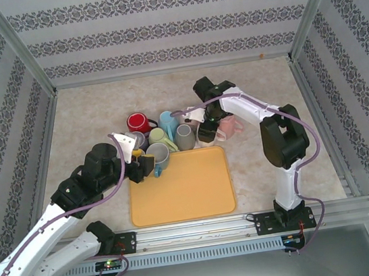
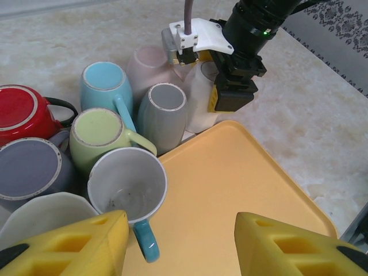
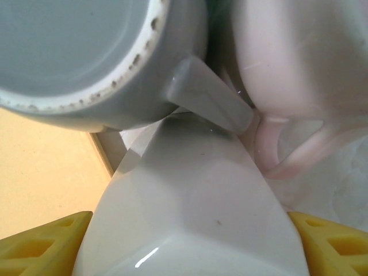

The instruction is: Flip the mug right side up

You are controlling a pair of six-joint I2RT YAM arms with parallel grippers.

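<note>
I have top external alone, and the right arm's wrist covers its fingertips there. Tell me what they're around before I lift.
Observer: Right wrist view: the right end effector has the white mug between its yellow fingers, one each side. Pressing or not, I cannot tell.
Operator: Report what crowds it.
Observer: The grey mug stands base up beside it, handle reaching toward the pink mug.
Operator: Now the left side.
Observer: Left wrist view: the left end effector is open at the edge of the yellow tray; the blue-handled mug stands upright, mouth up.
</note>
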